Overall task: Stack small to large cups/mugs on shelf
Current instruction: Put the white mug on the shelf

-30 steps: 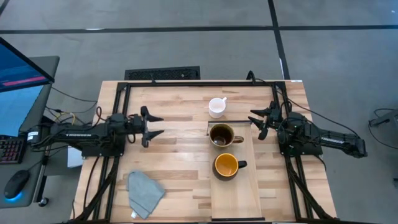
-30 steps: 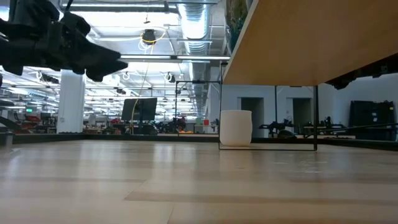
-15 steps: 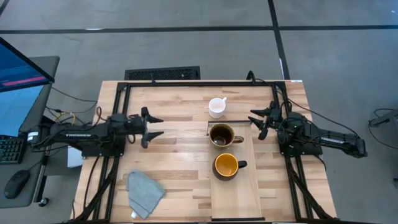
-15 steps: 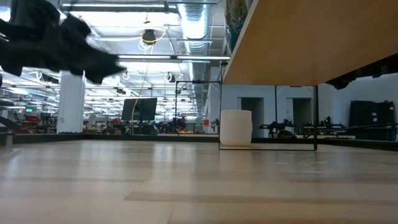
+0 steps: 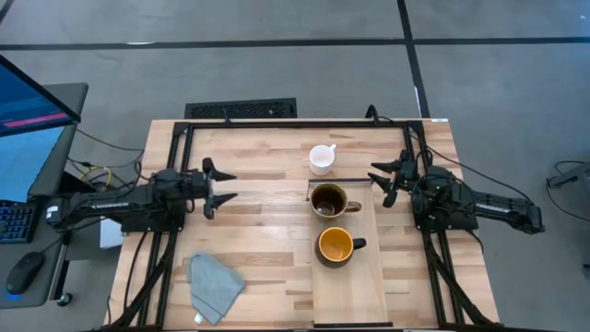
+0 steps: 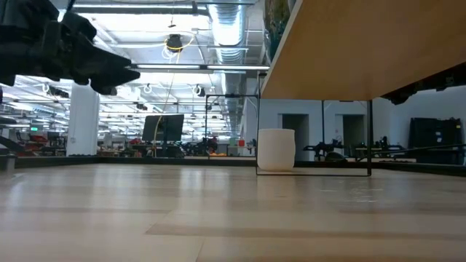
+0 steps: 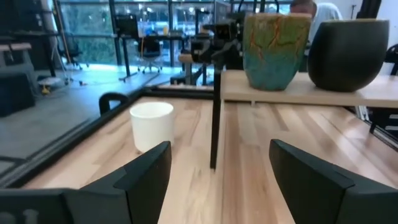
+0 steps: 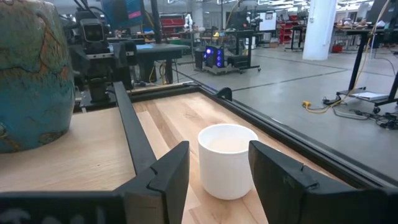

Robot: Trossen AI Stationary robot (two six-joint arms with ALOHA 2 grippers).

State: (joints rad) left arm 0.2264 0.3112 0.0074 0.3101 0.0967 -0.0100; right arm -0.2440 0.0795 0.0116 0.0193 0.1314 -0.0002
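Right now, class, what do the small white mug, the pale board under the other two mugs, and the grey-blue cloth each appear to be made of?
The small white mug looks like matte glazed ceramic: smooth, opaque, evenly white. The pale board looks like plain smooth wood, lighter than the striped tabletop and with no visible strips. The grey-blue cloth seems soft fabric: it lies crumpled with folds.
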